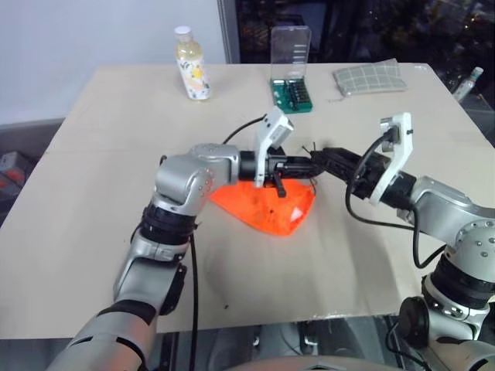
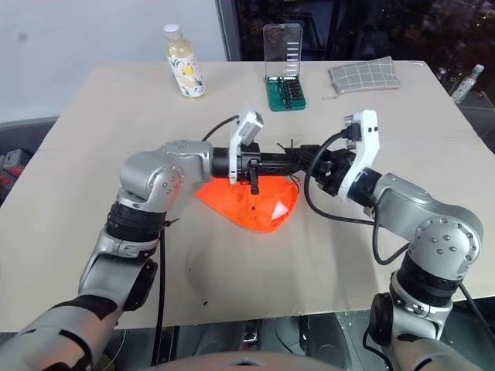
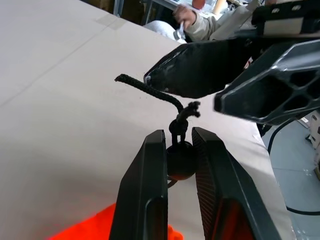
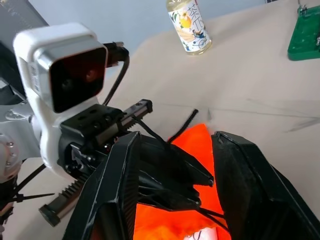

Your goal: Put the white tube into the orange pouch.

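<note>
In the head views, the orange pouch (image 1: 267,210) was seen lying flat at the centre of the frame. Its long axis ran from the left toward the lower right, where it narrowed to a corner. It rested on a pale tan table (image 1: 116,139). A bottle of yellowish liquid (image 1: 192,63), a green tool case (image 1: 291,91) and a grey checked pouch (image 1: 370,77) were set along the table's far edge, with a white wall and dark glass behind. The left gripper (image 1: 305,165) was held just above the pouch's upper edge. The right gripper (image 1: 325,161) met it tip to tip from the right.

In the left wrist view, the left gripper's fingers were seen clamped on a black bead (image 3: 179,159) threaded on a black cord (image 3: 150,90). Orange fabric showed in the lower left corner. A person's hand (image 3: 184,15) appeared at the top, beyond the table.

In the right wrist view, the right gripper's fingers were seen standing apart, on either side of the left gripper's tips, with the pouch beneath them. A small white patch (image 4: 201,235) showed at the bottom edge; whether it was the white tube could not be told.
</note>
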Tool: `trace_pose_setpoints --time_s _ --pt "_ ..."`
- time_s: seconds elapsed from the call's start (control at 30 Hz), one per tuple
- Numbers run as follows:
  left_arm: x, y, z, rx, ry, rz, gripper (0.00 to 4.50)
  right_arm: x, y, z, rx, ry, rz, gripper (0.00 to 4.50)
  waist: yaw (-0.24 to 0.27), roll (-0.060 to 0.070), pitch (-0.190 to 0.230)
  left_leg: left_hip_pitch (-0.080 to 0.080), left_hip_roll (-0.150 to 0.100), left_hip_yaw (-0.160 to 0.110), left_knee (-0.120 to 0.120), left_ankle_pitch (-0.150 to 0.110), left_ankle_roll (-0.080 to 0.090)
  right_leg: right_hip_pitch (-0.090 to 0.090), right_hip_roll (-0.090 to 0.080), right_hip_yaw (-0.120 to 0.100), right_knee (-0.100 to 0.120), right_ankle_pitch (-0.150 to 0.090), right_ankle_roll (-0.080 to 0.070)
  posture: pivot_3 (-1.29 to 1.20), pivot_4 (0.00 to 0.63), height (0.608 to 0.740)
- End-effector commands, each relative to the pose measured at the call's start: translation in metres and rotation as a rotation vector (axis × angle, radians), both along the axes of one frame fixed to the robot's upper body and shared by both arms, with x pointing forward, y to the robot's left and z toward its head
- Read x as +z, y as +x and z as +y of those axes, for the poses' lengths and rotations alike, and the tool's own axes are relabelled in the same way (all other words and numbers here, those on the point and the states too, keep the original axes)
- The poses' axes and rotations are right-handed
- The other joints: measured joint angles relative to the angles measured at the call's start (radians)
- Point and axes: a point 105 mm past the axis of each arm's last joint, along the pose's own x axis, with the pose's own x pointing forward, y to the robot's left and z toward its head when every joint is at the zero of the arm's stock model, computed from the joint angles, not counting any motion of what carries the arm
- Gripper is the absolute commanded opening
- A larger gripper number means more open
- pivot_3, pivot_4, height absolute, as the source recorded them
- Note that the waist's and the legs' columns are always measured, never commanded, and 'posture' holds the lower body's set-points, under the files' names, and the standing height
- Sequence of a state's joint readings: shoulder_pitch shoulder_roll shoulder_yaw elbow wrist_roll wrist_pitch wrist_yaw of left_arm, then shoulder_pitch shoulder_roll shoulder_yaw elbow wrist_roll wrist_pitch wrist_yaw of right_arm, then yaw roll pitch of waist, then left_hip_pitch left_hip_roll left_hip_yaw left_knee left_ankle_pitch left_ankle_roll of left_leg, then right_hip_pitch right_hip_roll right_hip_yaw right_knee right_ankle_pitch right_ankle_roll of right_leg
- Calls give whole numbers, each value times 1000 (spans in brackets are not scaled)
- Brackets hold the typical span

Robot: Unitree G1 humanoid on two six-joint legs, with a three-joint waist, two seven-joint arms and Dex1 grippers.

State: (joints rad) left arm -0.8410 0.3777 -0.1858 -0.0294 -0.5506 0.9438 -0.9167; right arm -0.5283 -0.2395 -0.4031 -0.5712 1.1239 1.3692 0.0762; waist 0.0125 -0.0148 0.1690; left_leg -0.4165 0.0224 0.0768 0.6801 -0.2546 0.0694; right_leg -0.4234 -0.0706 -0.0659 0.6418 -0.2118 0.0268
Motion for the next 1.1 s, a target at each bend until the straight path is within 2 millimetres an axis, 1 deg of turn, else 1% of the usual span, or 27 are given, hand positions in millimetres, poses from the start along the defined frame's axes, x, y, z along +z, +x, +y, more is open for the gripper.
trace_pose_setpoints --time_s 0.03,0.07,0.17,0.4,0.43,0.5,0.53,0.57,0.73,0.8,0.87,1.03,1.1 --pt "10 -6 -4 -31 -18 -58 217 5 -5 3 20 -16 -31 2249 -1 0 0 0 0 0 0 0 1 0 0 0 0 0 0 0 150 740" --pt "10 -7 -4 -33 -18 -59 217 4 -4 5 22 -22 -31 2249 -1 0 0 0 0 0 0 -2 3 0 0 0 0 0 0 0 150 740" --pt "10 -8 -5 -37 -18 -61 217 2 -2 9 21 -44 -29 2249 -2 0 0 0 0 0 0 -2 3 0 0 0 0 0 0 0 150 740" --pt "11 -10 -5 -43 -18 -65 217 -1 2 10 -1 -58 -31 2249 0 0 0 0 0 0 0 -2 3 0 0 0 0 0 0 0 150 740" --pt "11 -10 -5 -43 -18 -64 217 0 4 9 -16 -56 -33 1705 -1 0 0 0 0 0 0 -2 3 0 0 0 0 0 0 0 150 740" --pt "11 -9 -5 -42 -18 -64 217 1 7 6 -34 -50 -38 1060 0 0 0 0 0 0 0 -2 3 0 0 0 0 0 0 0 150 740" --pt "11 -9 -5 -42 -18 -63 217 1 7 6 -38 -50 -41 499 0 0 0 0 0 0 0 -2 3 0 0 0 0 0 0 0 150 740" --pt "11 -9 -5 -43 -18 -63 217 1 8 5 -43 -50 -43 29 0 0 0 0 0 0 0 -2 3 0 0 0 0 0 0 0 150 740" --pt "10 -8 -6 -41 -19 -61 217 3 9 5 -54 -29 -55 0 -1 0 0 0 0 0 0 -2 3 0 0 0 0 0 0 0 150 740" --pt "9 -7 -7 -39 -18 -60 217 9 12 2 -73 7 -73 0 -1 0 0 0 0 0 0 -2 3 0 0 0 0 0 0 0 150 740" --pt "10 -6 -9 -35 -22 -60 217 21 16 -4 -102 52 -113 0 0 0 0 0 0 0 0 -2 3 0 0 0 0 0 0 0 150 740" --pt "18 5 -14 23 -59 -41 217 62 30 -26 -200 162 -237 0 0 0 0 0 0 0 0 -2 3 0 0 0 0 0 0 0 150 740" --pt "12 8 -13 52 -42 -13 217 78 34 -33 -232 201 -278 0 -1 0 0 0 0 0 0 -2 3 0 0 0 0 0 0 0 150 740"
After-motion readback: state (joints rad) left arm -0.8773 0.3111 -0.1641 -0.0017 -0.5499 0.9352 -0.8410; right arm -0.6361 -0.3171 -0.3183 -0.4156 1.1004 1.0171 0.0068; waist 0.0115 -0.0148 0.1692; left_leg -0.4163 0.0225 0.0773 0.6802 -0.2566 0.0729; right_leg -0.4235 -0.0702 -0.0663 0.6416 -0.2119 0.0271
